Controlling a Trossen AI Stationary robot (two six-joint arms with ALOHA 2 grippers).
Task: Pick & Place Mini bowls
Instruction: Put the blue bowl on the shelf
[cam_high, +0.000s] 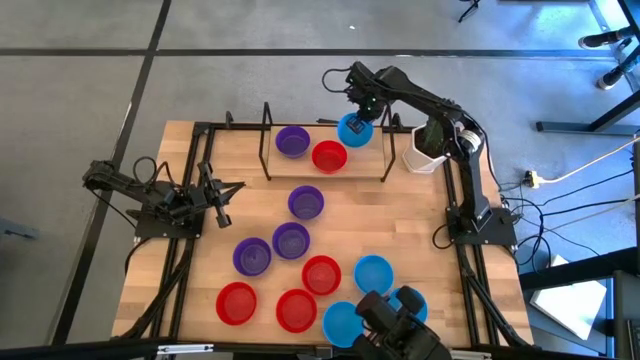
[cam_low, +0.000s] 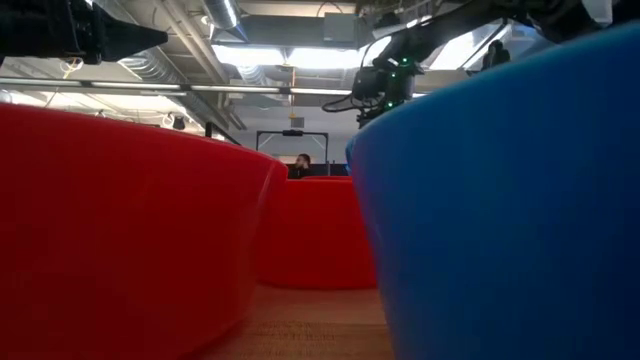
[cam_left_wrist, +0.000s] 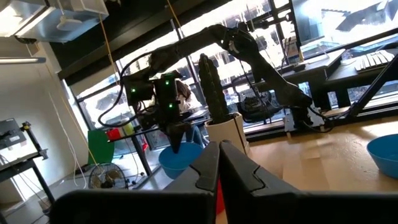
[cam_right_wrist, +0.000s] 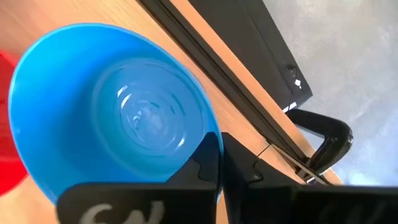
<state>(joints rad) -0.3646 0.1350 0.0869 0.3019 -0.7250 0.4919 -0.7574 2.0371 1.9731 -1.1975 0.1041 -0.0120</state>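
My right gripper (cam_high: 358, 112) reaches over the table's far edge, shut on a light blue mini bowl (cam_high: 353, 131), also seen in the right wrist view (cam_right_wrist: 112, 112) and the left wrist view (cam_left_wrist: 180, 160). A purple bowl (cam_high: 292, 141) and a red bowl (cam_high: 329, 156) sit close by on a wooden shelf at the far part of the table. Several more purple, red and blue bowls stand on the near half, among them a purple one (cam_high: 306, 202) and a blue one (cam_high: 373, 273). My left gripper (cam_high: 222, 208) waits shut at the left side, holding nothing. My right gripper pinches the blue bowl's rim (cam_right_wrist: 211, 138), with one finger (cam_right_wrist: 200, 169) on the inner side of the wall and the other outside. The fingers come steeply from above. The bowl hangs below them, mouth up; its bottom is clear of the table.
A white pot with a green cactus (cam_high: 425, 152) stands at the far right, close to my right arm. Black rack posts (cam_high: 266, 140) and a rail (cam_right_wrist: 236, 74) frame the far part of the table. Close to the low camera stand a red bowl (cam_low: 120, 230) and a blue bowl (cam_low: 500, 200).
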